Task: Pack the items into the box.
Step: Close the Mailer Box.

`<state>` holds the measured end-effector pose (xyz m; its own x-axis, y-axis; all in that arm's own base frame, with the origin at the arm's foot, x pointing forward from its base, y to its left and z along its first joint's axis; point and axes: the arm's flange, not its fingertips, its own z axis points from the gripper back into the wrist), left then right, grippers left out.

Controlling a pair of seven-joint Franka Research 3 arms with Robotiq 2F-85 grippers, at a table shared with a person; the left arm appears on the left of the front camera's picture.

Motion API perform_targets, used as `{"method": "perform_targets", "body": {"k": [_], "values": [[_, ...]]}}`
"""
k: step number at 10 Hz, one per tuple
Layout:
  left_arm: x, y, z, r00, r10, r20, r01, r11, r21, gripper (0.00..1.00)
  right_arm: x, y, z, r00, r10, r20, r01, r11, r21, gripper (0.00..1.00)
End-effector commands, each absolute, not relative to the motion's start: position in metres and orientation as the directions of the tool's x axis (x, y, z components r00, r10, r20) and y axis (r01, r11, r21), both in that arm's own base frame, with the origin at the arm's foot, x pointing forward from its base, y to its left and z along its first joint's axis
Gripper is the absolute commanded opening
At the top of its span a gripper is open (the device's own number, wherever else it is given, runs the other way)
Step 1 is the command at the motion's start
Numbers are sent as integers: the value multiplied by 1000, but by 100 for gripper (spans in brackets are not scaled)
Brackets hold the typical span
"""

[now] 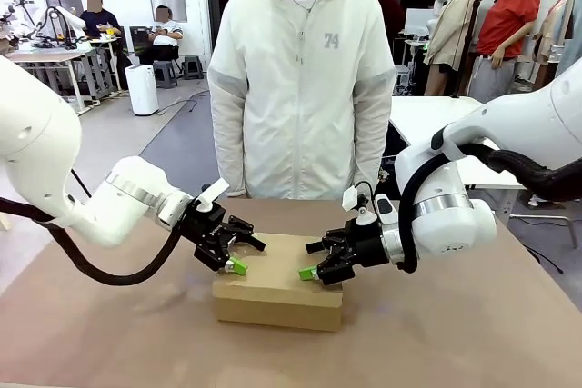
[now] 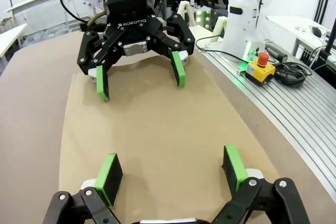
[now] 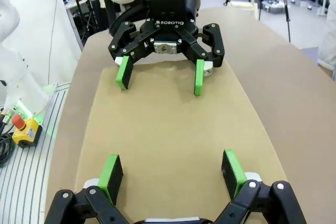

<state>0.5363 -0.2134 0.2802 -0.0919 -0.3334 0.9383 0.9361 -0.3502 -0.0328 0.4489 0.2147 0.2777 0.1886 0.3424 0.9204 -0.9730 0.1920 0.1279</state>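
Box [image 1: 277,293] lies closed under both grippers, left [image 1: 238,255] and right [image 1: 316,260], jaws spread above its lid.

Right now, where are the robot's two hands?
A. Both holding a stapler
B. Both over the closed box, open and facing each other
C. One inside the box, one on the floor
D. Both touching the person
B. The left hand and the right hand hover open over the flat lid of the box, pointing toward each other.
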Motion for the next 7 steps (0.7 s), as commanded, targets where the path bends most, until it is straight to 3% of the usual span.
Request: {"method": "perform_targets", "body": {"k": [1,3,5,6,7], "values": [[526,-201,301,-129,-307,943,963,-267,45,100,444,200,291,198,237,951,-955,266,133,100],[514,-181,346,-71,-263,962,979,-201,18,100,447,185,327,315,155,936,-925,272,266,100],[508,-146,380,102,-244,964,981,-138,-139,100,449,150,367,544,73,836,-810,306,500,100],[505,-123,389,234,-232,944,960,-97,-262,100,453,125,384,688,23,725,-683,359,636,100],[502,-95,394,418,-166,893,894,-104,-437,100,451,98,395,846,-10,533,-496,348,795,100]]}}
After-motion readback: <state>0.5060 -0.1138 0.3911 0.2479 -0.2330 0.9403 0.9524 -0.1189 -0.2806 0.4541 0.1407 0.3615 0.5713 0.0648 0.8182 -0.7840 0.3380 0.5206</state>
